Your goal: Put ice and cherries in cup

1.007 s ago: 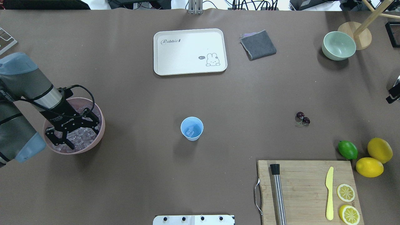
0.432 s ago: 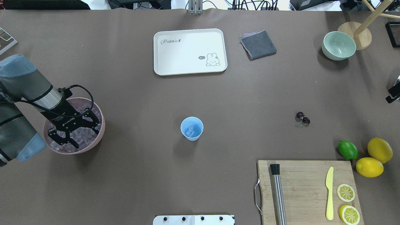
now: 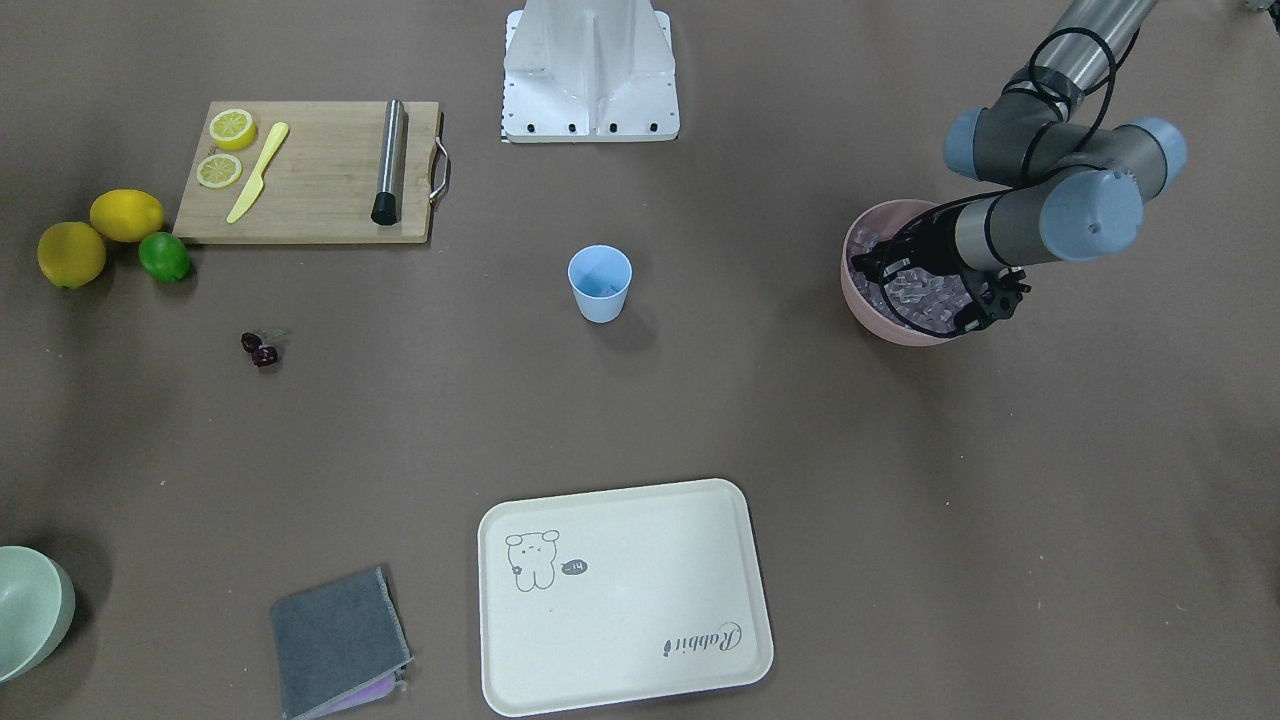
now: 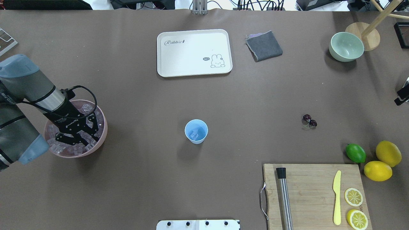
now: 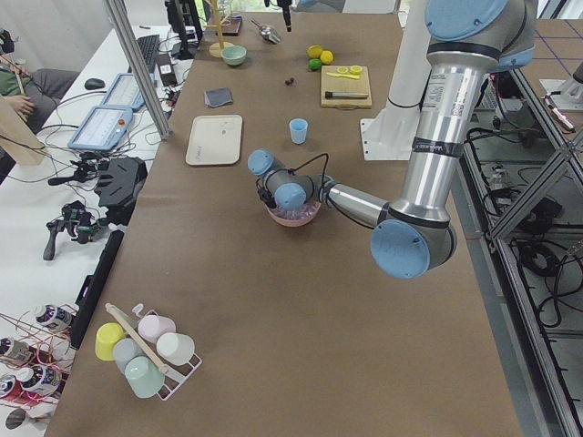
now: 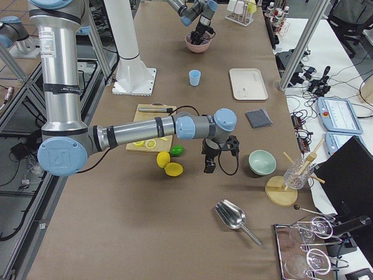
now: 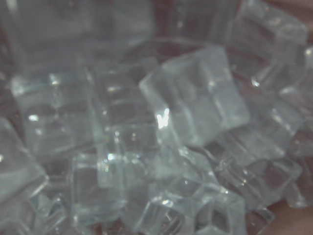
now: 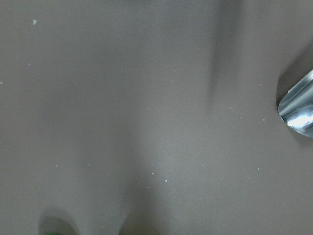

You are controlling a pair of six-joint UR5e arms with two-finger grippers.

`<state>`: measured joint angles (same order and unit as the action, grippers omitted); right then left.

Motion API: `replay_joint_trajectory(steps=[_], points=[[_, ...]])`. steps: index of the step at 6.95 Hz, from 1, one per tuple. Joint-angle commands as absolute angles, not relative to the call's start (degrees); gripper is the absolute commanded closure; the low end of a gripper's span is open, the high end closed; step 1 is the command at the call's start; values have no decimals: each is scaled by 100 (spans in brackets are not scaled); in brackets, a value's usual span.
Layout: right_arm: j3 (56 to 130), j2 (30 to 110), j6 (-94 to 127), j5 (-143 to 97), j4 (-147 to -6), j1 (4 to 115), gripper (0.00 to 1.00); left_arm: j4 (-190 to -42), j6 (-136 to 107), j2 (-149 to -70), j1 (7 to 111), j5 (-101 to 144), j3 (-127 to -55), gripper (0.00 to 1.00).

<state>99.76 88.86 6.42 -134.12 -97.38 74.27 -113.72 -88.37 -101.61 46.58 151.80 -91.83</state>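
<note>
Position of left pincer (image 4: pixel 77 140): lowered into the pink bowl (image 4: pixel 104 128) at the robot's left side of the desk (image 4: pixel 134 185). The jaws are about half open and closing, with the tips pushed down among the ice (image 7: pixel 195 100) that fills the bowl. The left wrist view shows only cubes at very close range, slightly blurred. Whether a cube sits between the tips cannot be told.

Position of right pincer (image 6: pixel 208 168): raised above bare desk at the robot's right end, pointing down, near a metal scoop (image 6: pixel 232 216). Its jaws are wide open.

Task items:
- Cup (image 4: pixel 196 131): upright near the desk centre, well apart from the pink bowl. At least one clear cube (image 4: pixel 194 135) lies in its bottom.
- Cherries (image 4: pixel 309 121): lying on the desk surface to the robot's right of the cup, well apart from it, touched by neither pincer.

Other items:
- Lime (image 4: pixel 355 153) and two lemons (image 4: pixel 388 153), grouped just beside the far right corner of the cutting board (image 4: pixel 310 191).
- On the board: a steel rod with a black end (image 4: pixel 284 201), a yellow knife (image 4: pixel 336 198) and two lemon slices (image 4: pixel 353 196).
- White tray (image 4: pixel 194 41), folded grey cloth (image 4: pixel 264 45) and pale green bowl (image 4: pixel 346 46), along the far side of the desk.
</note>
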Motion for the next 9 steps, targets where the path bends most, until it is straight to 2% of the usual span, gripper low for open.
replay_joint_trajectory(steps=[1,5,9], points=[[9967,8886,642,-13412,-9738,7427,0,-11364,-8833,-10195,4658,15205,-9211,91],[9967,8886,642,-13412,-9738,7427,0,-11303,-8833,-10371,4956,15846,-9211,100],[9975,8877,676,-13412,-9738,7427,0,-11312,-8763,-10686,5299,15916,-9237,100]])
